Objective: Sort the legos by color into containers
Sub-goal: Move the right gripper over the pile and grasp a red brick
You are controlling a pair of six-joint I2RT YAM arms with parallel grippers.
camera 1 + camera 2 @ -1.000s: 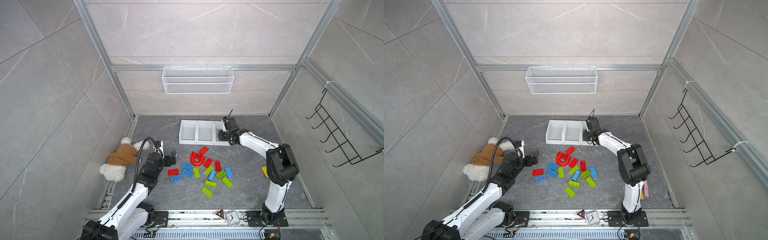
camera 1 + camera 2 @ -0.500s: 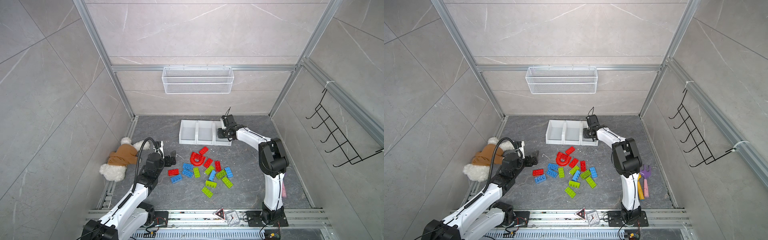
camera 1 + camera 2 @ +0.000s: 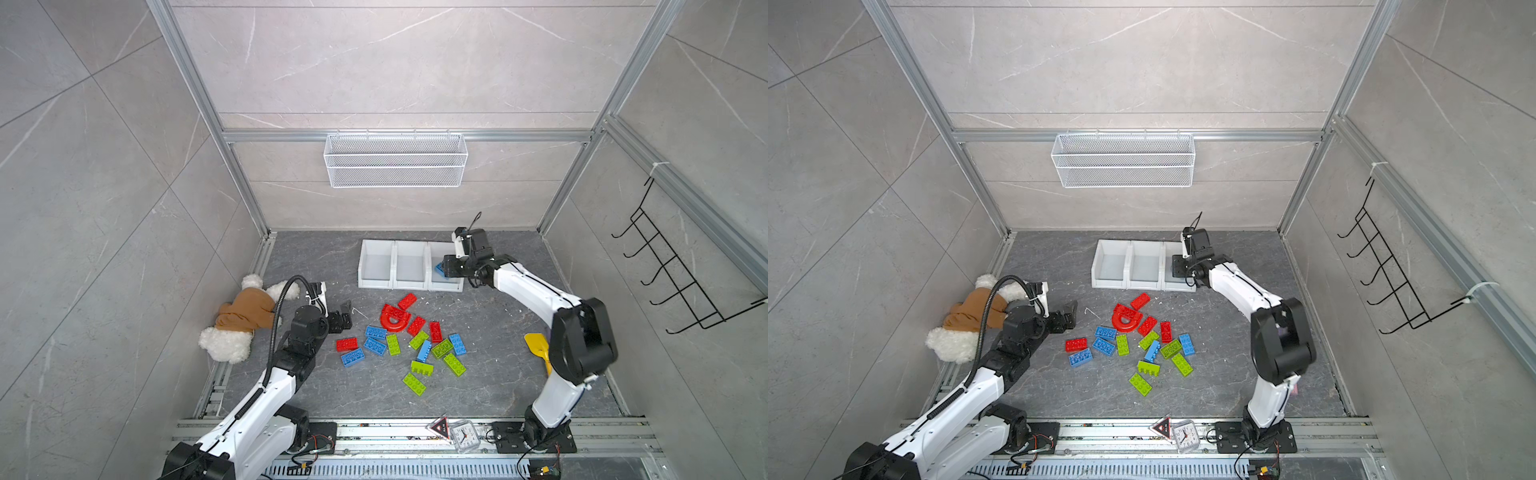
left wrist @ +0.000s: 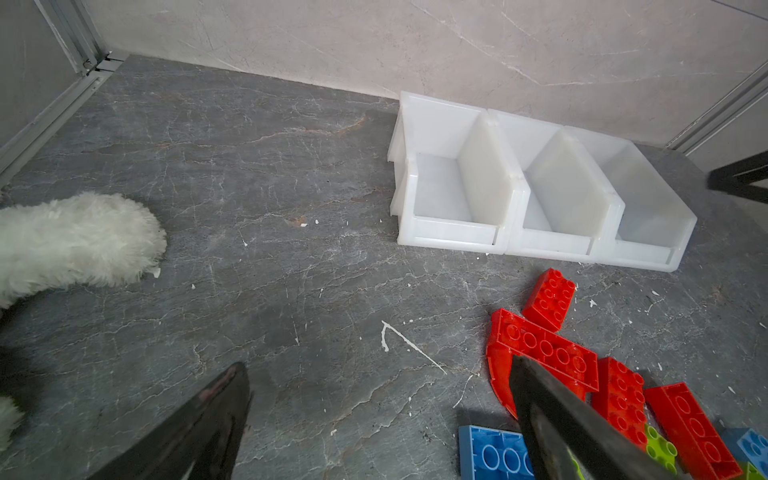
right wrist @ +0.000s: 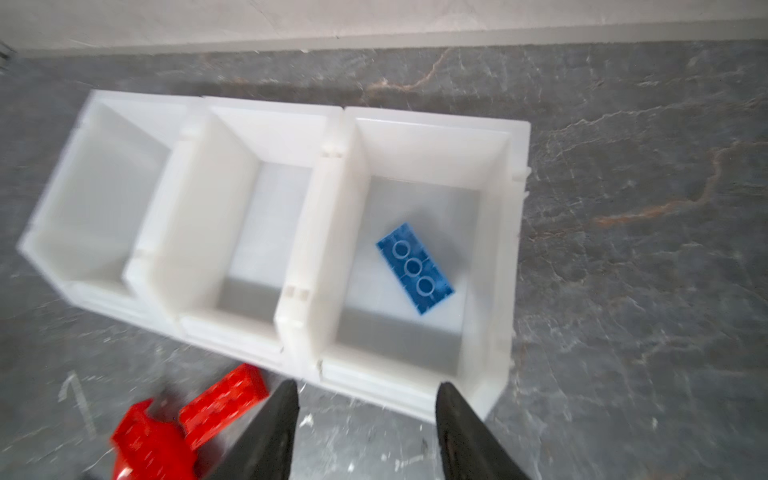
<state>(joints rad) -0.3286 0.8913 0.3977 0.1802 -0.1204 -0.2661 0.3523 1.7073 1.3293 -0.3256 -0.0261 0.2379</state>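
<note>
Right gripper (image 5: 365, 384): jaws partly apart, holding nothing, poised over the end bin's low front.
Blue brick (image 5: 413, 268): underside up on that bin (image 5: 432, 120) floor, just ahead of the gripper; likely claims it for blue.
Other bins (image 5: 270, 120): alongside, empty.
Legos (image 3: 415, 345): unsorted on the bench (image 3: 498, 386), behind the gripper.
Left gripper (image 4: 378, 362): wide open, empty, beside the red arch (image 4: 540, 345), probably readied for red.

We see the red arch (image 5: 151, 440) blurred and cut off. The right arm (image 3: 536, 293) hides most of the yellow shovel (image 3: 534, 345).
</note>
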